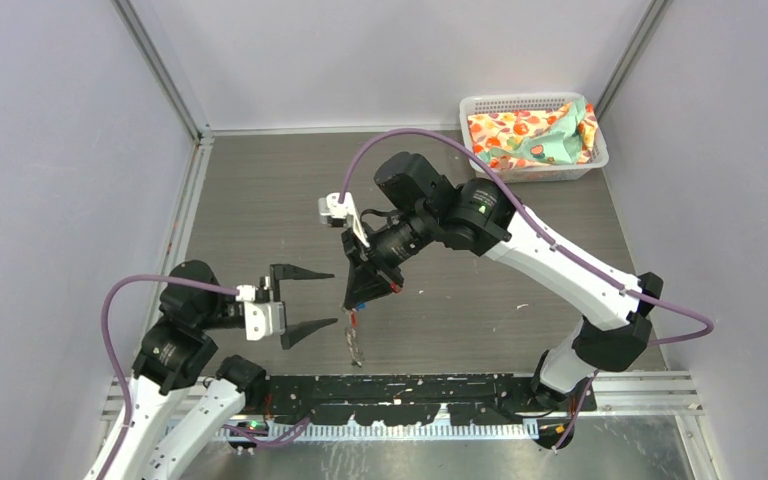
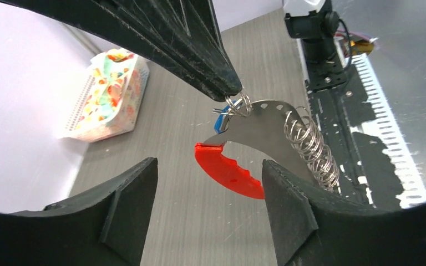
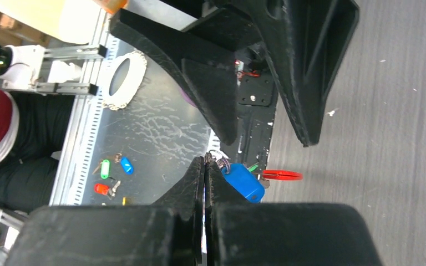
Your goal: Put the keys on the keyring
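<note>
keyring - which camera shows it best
Left wrist: the keyring sits close and central, red tag and wire coil clear. Right wrist shows only the tag edge-on beside the blue key. Top view shows a tiny dangling shape.

Both arms are white with big round black joints, the left arm [image 1: 173,352] and the right arm [image 1: 560,262]. A purple cable [image 1: 430,132] loops over each one. The fingers [image 1: 305,273] are black, long and pointy. A tiny green light [image 1: 481,210] glows on the right arm.
</note>
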Motion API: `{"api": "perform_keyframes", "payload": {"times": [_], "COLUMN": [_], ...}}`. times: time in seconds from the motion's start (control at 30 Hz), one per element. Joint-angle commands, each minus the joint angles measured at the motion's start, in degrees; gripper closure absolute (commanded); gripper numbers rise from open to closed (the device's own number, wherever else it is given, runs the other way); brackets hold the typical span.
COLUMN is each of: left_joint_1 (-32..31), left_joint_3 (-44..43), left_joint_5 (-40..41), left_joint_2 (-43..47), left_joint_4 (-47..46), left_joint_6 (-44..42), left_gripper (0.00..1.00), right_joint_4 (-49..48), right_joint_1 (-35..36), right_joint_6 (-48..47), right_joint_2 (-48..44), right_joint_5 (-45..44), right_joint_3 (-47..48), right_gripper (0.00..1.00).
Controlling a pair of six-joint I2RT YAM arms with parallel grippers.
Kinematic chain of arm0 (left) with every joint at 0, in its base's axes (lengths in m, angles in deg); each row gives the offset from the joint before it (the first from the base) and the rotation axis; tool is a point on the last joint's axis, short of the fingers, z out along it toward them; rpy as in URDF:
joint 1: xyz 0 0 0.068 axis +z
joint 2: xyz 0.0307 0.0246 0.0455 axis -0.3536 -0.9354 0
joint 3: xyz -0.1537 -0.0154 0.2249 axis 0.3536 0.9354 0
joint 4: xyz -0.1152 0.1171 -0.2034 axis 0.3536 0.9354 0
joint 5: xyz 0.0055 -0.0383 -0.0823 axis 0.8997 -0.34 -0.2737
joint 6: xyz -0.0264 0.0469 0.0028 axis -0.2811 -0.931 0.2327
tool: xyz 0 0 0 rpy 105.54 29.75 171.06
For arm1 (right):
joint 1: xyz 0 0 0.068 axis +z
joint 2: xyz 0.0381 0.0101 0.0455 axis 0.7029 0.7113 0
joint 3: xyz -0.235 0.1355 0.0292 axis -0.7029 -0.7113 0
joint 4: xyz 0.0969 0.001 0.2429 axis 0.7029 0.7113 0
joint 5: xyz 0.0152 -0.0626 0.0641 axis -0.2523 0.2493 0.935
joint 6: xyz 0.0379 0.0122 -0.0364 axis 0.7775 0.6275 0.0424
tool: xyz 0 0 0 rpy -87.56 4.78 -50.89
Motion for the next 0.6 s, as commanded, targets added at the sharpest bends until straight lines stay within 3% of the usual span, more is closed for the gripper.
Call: {"api": "perform_keyframes", "payload": {"times": [0.0,0.23,0.47,0.57], "left_joint_1": [-0.2,-0.1,-0.2,-0.2], "left_joint_3": [-1.0,-2.5,-3.0,-2.8], "left_joint_5": [-5.5,-11.3,-13.9,-14.9], "left_joint_2": [-2.1,-5.0,-6.2,-6.0], "left_joint_4": [-3.4,-3.4,-4.5,-4.5], "left_joint_6": [3.8,5.7,6.9,7.9], "left_gripper": [0.33,0.55,0.59,0.67], "right_joint_4": [-2.6,-2.0,-0.8,-1.0], "right_joint_1": [0.1,0.1,0.1,0.1], "right_joint_6": [0.8,1.0,0.9,1.0], "right_joint_2": [-0.3,2.1,4.2,4.4], "right_joint_5": [6.6,6.2,5.3,4.7], "right_joint_3": [0.7,2.0,3.5,3.8], "right_gripper": [0.99,0.99,0.99,0.99]}}
